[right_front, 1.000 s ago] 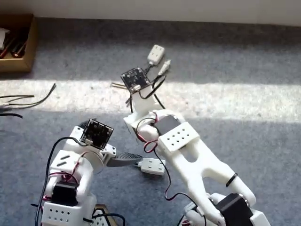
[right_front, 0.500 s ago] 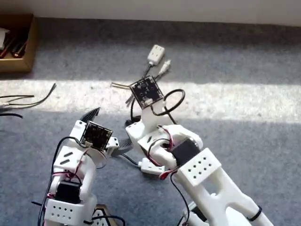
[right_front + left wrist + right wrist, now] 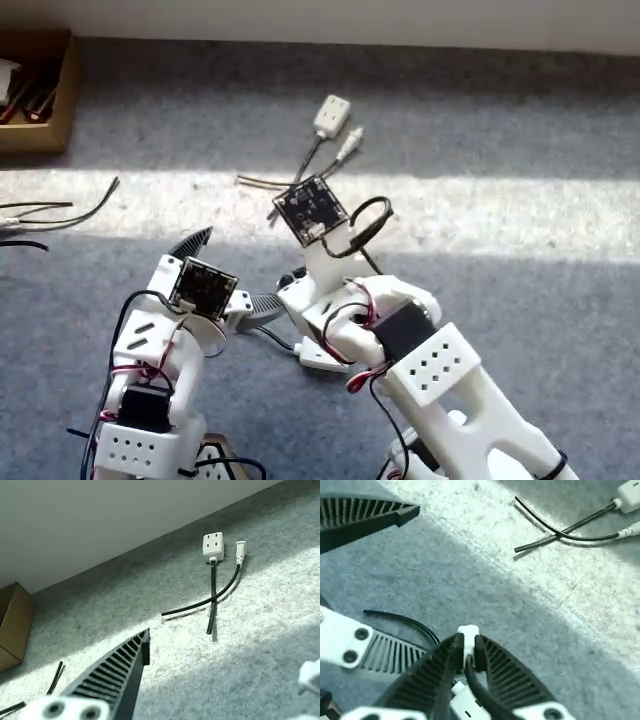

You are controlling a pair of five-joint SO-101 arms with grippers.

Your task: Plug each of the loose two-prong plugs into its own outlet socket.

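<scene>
The right gripper is clenched on a white plug, with the arm folded and its wrist tipped down over a socket on the carpet. Beside it, the left gripper is spread wide on a hunched arm. A second socket and a second plug lie side by side near the wall.

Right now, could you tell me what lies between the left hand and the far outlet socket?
In the left wrist view: carpet with two black cords crossing on it, one from the socket, one from the loose plug.
</scene>
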